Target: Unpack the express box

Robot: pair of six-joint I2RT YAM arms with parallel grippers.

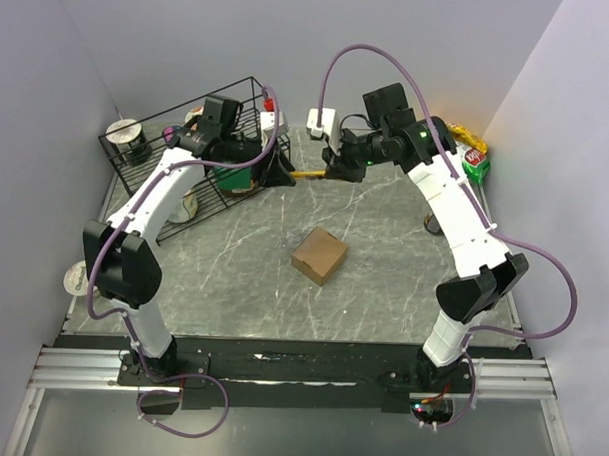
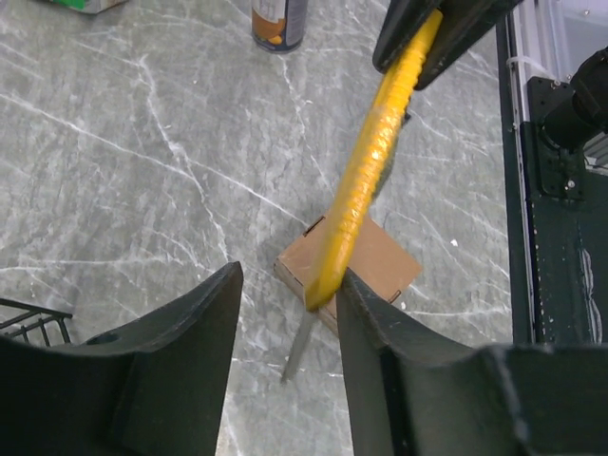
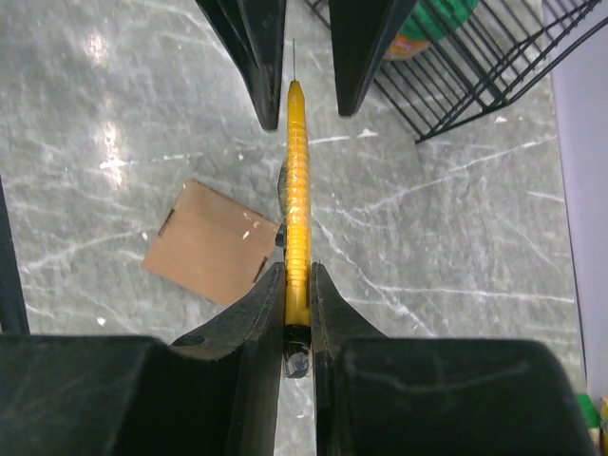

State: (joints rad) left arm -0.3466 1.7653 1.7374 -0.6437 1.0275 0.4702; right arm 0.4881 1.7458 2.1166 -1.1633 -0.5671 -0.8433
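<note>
The express box [image 1: 320, 255], a small brown carton with its flaps down, sits alone mid-table; it also shows below both wrists [image 2: 380, 266] [image 3: 209, 242]. Above the far table my right gripper [image 1: 332, 167] [image 3: 296, 271] is shut on the butt of a yellow utility knife [image 3: 298, 171] that points left. My left gripper [image 1: 281, 172] [image 2: 290, 275] stands open around the knife's front end [image 2: 375, 152]. The yellow tip rests against its right finger, a wide gap lies to the other finger, and the grey blade [image 2: 299, 347] sticks out past the tip.
A black wire rack [image 1: 188, 134] at the back left holds a green bag and a cup. A snack bag [image 1: 475, 159] lies at the back right, a can [image 2: 278, 21] on the table and a bowl [image 1: 76, 277] at the left edge.
</note>
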